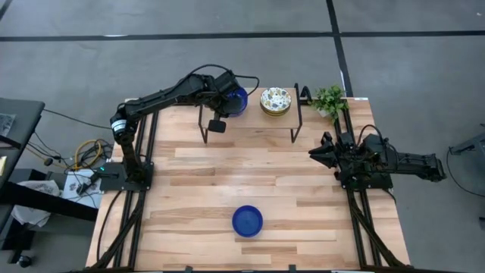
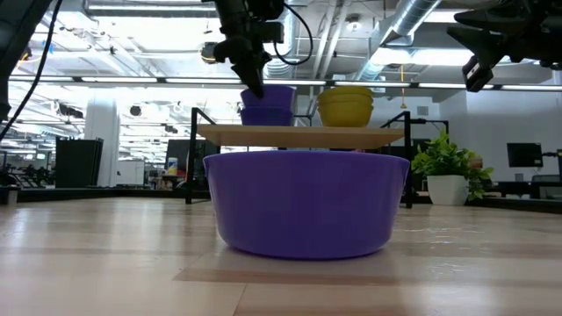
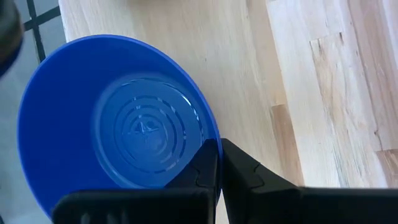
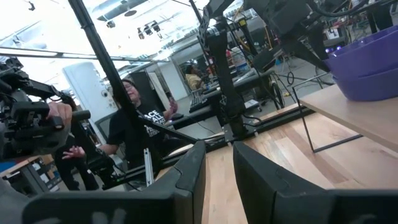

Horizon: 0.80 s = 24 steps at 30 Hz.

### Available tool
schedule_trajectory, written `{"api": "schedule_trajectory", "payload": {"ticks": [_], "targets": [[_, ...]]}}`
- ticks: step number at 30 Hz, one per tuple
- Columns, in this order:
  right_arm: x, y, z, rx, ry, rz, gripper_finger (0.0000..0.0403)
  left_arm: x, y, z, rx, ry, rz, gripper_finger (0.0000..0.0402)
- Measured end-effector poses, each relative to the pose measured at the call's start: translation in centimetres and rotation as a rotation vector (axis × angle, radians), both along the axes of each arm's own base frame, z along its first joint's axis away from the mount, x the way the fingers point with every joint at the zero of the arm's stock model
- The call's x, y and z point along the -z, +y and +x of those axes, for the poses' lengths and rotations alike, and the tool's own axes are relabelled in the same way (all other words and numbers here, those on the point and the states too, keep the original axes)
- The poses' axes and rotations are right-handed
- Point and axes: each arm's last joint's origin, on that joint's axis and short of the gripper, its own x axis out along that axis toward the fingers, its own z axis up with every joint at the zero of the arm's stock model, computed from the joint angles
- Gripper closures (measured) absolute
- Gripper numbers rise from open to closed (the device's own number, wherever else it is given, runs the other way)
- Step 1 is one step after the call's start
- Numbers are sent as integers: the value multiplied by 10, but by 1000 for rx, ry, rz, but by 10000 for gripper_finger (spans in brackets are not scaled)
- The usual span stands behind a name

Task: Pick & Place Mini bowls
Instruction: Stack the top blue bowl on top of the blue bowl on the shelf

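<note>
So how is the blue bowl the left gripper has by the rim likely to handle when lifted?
Probably stiff: the blue bowl keeps its round shape with the left gripper closed on its rim. Its glossy surface suggests it could slip in that thin edge grip. Held by one side only, it may tilt as it comes off the bowl beneath it on the raised shelf.
</note>
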Motion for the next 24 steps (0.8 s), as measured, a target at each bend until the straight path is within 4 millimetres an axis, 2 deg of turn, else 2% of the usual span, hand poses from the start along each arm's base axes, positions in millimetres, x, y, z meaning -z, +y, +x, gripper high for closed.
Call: {"api": "schedule_trajectory", "payload": {"ticks": [15, 24], "targets": [[0, 0, 0, -1, 0, 0, 331, 0, 1, 0, -13, 2, 17, 392], [0, 0, 0, 0, 0, 0, 331, -1, 1, 0, -18, 1, 26, 317]]}}
